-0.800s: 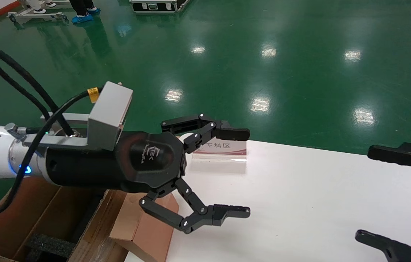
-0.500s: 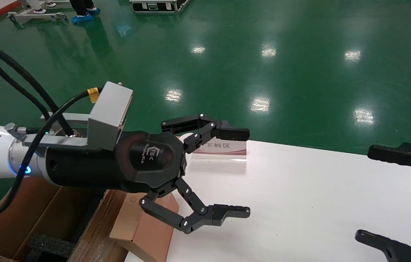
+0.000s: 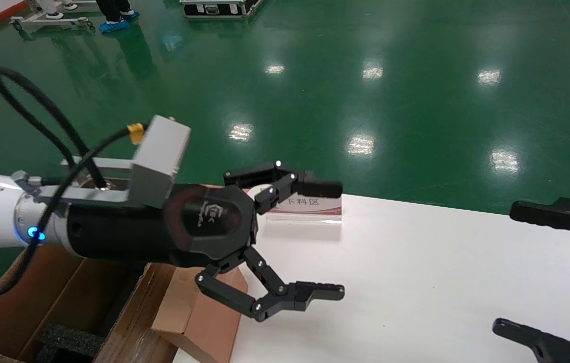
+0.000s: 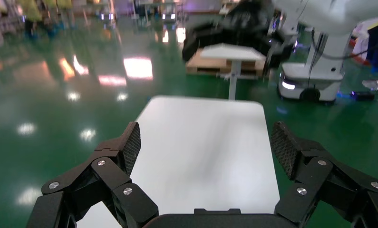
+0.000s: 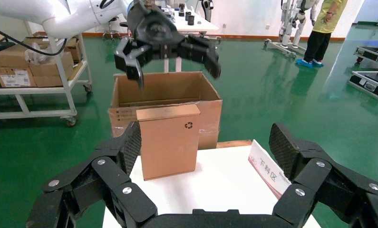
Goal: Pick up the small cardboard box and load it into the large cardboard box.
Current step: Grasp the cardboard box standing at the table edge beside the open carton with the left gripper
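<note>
The small cardboard box (image 5: 169,142) stands upright on the left end of the white table (image 3: 416,282), recycling mark facing my right wrist camera. From the head it shows partly (image 3: 204,307) under my left arm. The large cardboard box (image 5: 165,95) stands open just behind it, off the table's end, with black foam inside (image 3: 70,338). My left gripper (image 3: 341,239) hangs open and empty above the table, past the small box; it also shows above both boxes (image 5: 170,52). My right gripper (image 3: 506,267) is open and empty at the table's right end, apart from the box.
A clear stand-up sign (image 3: 305,206) with red-striped label sits at the table's far edge near the left gripper. Green floor surrounds the table. A shelf cart with cartons (image 5: 34,71) and a person (image 5: 320,28) are far behind the large box.
My left arm has shifted slightly: its wrist housing and cable moved a little right and down, and the open fingers edged left. Right gripper and boxes are unmoved.
</note>
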